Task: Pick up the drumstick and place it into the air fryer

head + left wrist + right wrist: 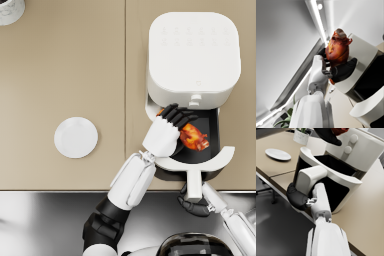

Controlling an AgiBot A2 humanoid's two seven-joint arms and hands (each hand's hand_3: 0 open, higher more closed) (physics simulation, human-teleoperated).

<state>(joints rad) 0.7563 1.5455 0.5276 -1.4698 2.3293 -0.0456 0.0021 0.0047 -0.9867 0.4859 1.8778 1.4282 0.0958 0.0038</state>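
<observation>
A glossy red-brown roasted drumstick (194, 137) is held by my left hand (172, 120) over the pulled-out black basket (212, 125) of the white air fryer (192, 55). In the left wrist view the dark fingers (343, 71) wrap the drumstick (337, 51) from below, in front of the fryer body (363, 57). My right hand (194, 204) grips the basket's white handle (193, 180) at the table's front edge; the right wrist view shows that hand (297, 199) closed around the handle (309, 179), with the open basket (331, 163) beyond it.
An empty white plate (76, 137) lies on the tan table (60, 75), left of the fryer. A white marbled pot (10, 10) with a plant stands at the far left corner. The table's front edge runs just below the basket handle.
</observation>
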